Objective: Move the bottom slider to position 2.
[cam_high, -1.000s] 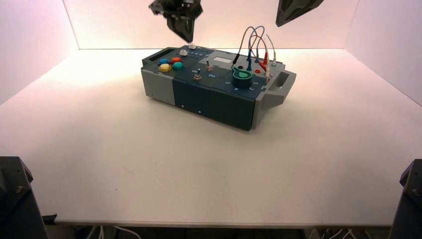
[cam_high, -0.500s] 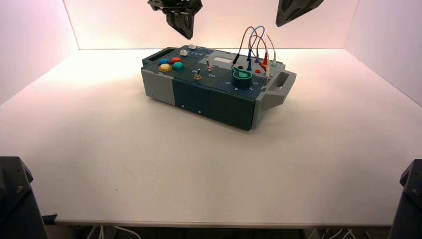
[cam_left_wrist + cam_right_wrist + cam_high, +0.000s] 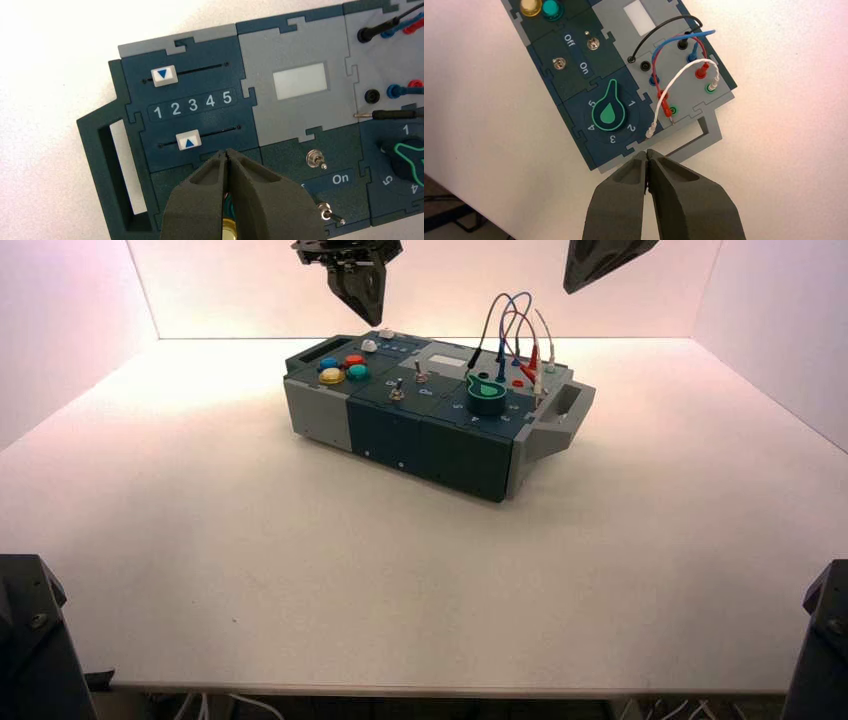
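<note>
Your left gripper [image 3: 227, 152] hangs above the box [image 3: 400, 430] with its jaws pressed together, nothing between them; your right gripper [image 3: 647, 155] is parked high over the knob-and-wire end, jaws likewise together and empty. The bottom slider [image 3: 188, 141] sits just beyond the left jaw tips, slightly to one side of them, on the track nearer the coloured push buttons [image 3: 342, 368]. Its blue arrow points at the gap between the printed 2 and 3, arguably closer to 2, so judge the remaining travel as a short nudge toward the 1 end, if any is needed. The twin knob on the farther track [image 3: 164, 75] sits near 2; leave it alone. Handling estimate: the cap is small, hard, smooth plastic, light, riding a stiff slot with some friction; it will not deform, but it may slip under a glancing contact. No grip seems necessary. Set the closed tips against the cap's side face on the 3-side, low near the panel, and push along the slot. Risk: overshoot toward 1, since the travel is short.
</note>
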